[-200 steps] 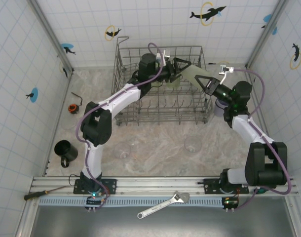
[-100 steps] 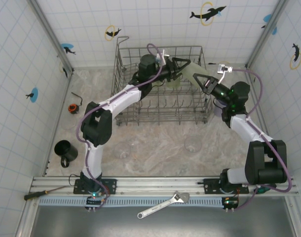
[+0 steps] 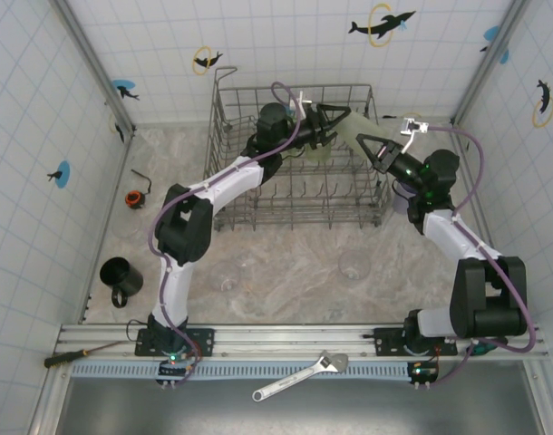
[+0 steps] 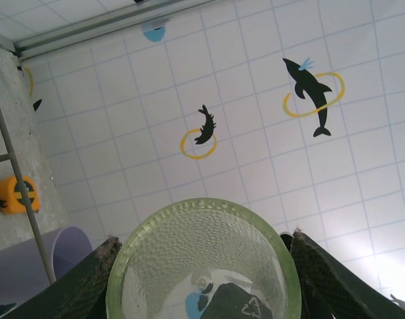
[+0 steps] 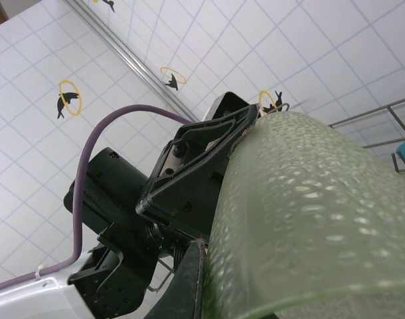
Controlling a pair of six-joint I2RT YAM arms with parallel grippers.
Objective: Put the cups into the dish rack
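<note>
A translucent light green cup (image 3: 351, 136) hangs above the back right corner of the grey wire dish rack (image 3: 258, 214). My left gripper (image 3: 338, 121) is shut on it near the base; the left wrist view looks at that base from outside, with a finger (image 4: 89, 289) at each side. My right gripper (image 3: 367, 149) meets the same cup (image 5: 309, 219) from the right, and one finger (image 5: 192, 282) presses its dimpled wall while the other is hidden. A black mug (image 3: 120, 279) stands at the near left. Clear cups (image 3: 354, 265) (image 3: 229, 277) sit before the rack.
A lavender cup (image 4: 30, 266) shows beside a rack wire (image 4: 16, 179), and also under my right arm (image 3: 402, 192). An orange piece (image 3: 134, 197) and a hex key (image 3: 141, 173) lie left of the rack. A wrench (image 3: 299, 376) and a screwdriver (image 3: 68, 358) rest by the front rail.
My right gripper held nearly still at the green cup. My left arm's elbow swung a little to the right. The cup has stayed over the rack's back right corner.
</note>
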